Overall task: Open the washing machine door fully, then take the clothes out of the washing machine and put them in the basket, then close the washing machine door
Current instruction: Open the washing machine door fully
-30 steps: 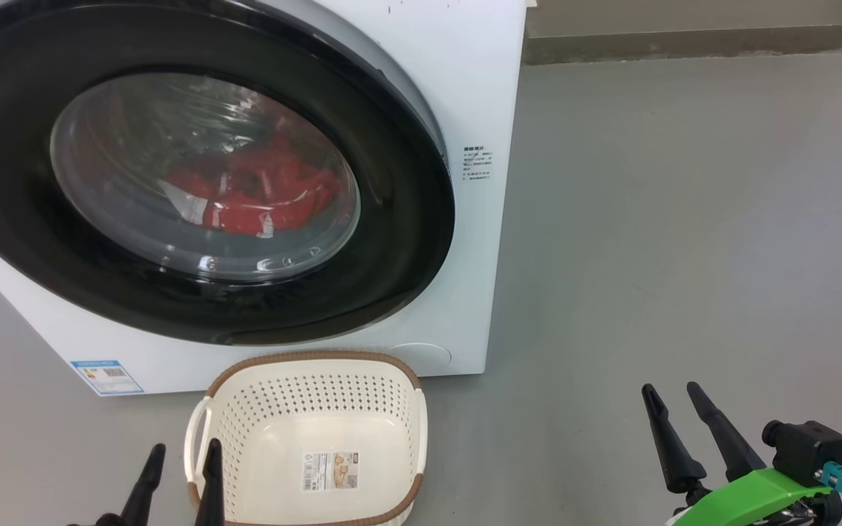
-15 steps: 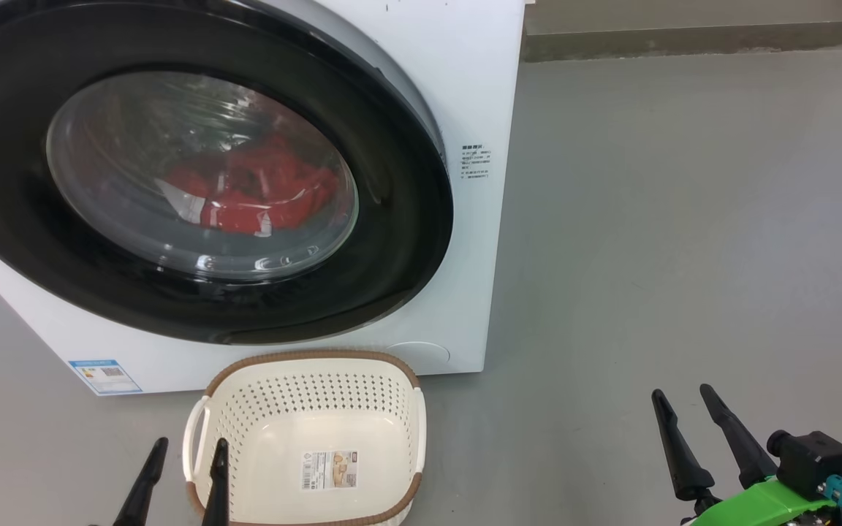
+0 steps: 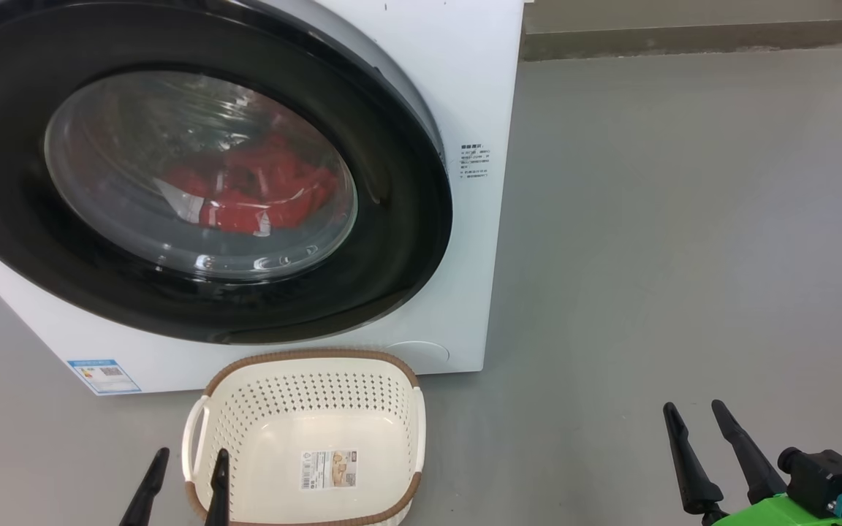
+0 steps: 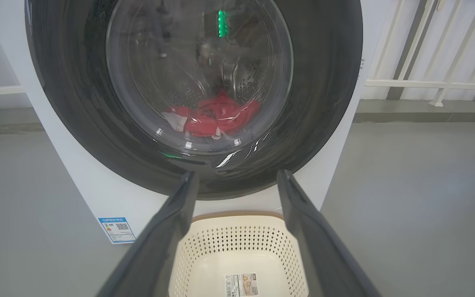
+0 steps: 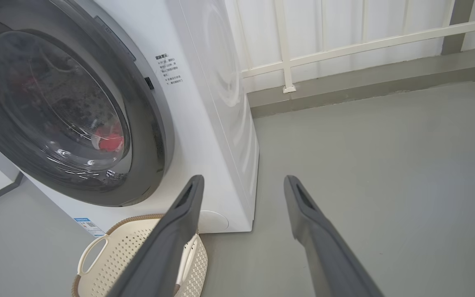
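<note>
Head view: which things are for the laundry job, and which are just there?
For the job: door, washer, clothes, basket.
Just there: blue label, floor, ledge.

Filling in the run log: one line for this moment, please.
door closed | clothes inside | basket empty | left gripper open, empty | right gripper open, empty
</note>
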### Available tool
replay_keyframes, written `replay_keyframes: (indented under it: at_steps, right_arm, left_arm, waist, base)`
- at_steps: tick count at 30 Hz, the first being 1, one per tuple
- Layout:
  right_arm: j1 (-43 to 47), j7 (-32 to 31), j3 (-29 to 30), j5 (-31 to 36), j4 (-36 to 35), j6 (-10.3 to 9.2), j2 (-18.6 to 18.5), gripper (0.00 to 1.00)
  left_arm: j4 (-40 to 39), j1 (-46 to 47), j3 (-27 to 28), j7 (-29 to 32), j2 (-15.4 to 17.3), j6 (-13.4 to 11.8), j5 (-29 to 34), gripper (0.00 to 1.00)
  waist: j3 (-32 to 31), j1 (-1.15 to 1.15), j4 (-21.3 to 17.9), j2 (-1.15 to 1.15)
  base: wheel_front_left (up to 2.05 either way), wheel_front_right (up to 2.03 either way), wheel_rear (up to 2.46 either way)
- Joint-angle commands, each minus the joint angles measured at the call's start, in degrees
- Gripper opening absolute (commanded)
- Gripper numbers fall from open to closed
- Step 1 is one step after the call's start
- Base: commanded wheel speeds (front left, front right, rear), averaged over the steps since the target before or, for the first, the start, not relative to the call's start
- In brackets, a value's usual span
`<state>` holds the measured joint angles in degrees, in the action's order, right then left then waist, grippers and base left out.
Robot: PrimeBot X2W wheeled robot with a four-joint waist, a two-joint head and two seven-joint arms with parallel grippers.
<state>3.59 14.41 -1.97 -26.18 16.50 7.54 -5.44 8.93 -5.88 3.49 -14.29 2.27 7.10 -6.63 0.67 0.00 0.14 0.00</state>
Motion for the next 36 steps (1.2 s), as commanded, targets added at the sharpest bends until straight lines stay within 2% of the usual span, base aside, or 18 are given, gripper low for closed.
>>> replay_keyframes:
  at_steps: [1, 8, 9, 10, 12, 18, 25, 31, 36]
  right_arm:
    - [-0.73, 0.59, -0.77, 1.07, -1.32, -0.05, -0.70, 1.00]
    - [-0.93, 0.59, -0.88, 0.49, -1.73, -0.05, -0.30, 1.00]
    - [-1.00, 0.59, -1.02, 0.07, -1.74, -0.05, -0.24, 0.96]
    - [-1.16, 0.59, -1.14, -0.22, -1.75, -0.05, -0.21, 0.54]
    - [-1.66, 0.59, -1.50, -1.07, -1.92, -0.05, -0.09, 0.00]
    - [-5.55, 0.59, -2.54, -7.66, -2.90, -0.05, 0.94, 0.00]
    - [-14.96, 0.59, -6.09, -18.07, -3.28, -0.05, 1.60, 0.00]
    - [-23.90, 0.59, -9.41, -31.38, -2.77, -0.05, 0.82, 0.00]
    - [-30.51, -0.11, -12.64, -44.40, -2.70, -0.05, -1.42, 0.00]
  left_arm:
    - [-1.01, 1.13, 1.79, -0.71, 0.61, 0.32, -0.30, 1.00]
    - [-0.94, 1.34, 1.65, -0.71, 0.61, 0.36, -0.27, 1.00]
    - [-0.97, 1.40, 1.59, -0.71, 0.61, 0.36, -0.30, 1.00]
    - [-0.99, 1.45, 1.51, -0.71, 0.61, 0.37, -0.35, 1.00]
    - [-1.01, 1.53, 1.23, -0.71, 0.61, 0.37, -0.46, 1.00]
    - [-1.20, 1.94, -0.38, -0.71, 0.61, 0.38, -1.02, 1.00]
    - [-1.26, 4.19, -2.55, -0.71, 0.61, 0.38, -1.67, 1.00]
    - [-1.32, 6.89, -4.31, -0.71, 0.61, 0.38, -2.13, 1.00]
    - [-1.17, 9.47, -5.88, -0.71, 0.61, 0.38, -2.80, 1.00]
  waist:
    - [0.00, 0.00, -0.01, 0.00]
    - [0.08, 0.00, 0.08, 0.00]
    - [0.11, 0.00, 0.12, 0.00]
    - [0.13, 0.00, 0.17, 0.00]
    - [0.19, 0.00, 0.32, 0.00]
    - [0.95, 0.00, 1.18, 0.00]
    - [3.52, 0.00, 2.95, 0.00]
    - [6.72, 0.00, 4.94, 0.00]
    - [10.08, 0.00, 6.68, 0.00]
  base:
    - [0.00, 0.00, 0.00]
    - [0.00, 0.00, 0.00]
    - [0.00, 0.00, 0.00]
    - [0.00, 0.00, 0.00]
    - [0.00, 0.00, 0.00]
    - [0.00, 0.00, 0.00]
    - [0.00, 0.00, 0.00]
    - [0.00, 0.00, 0.00]
    - [0.00, 0.00, 0.00]
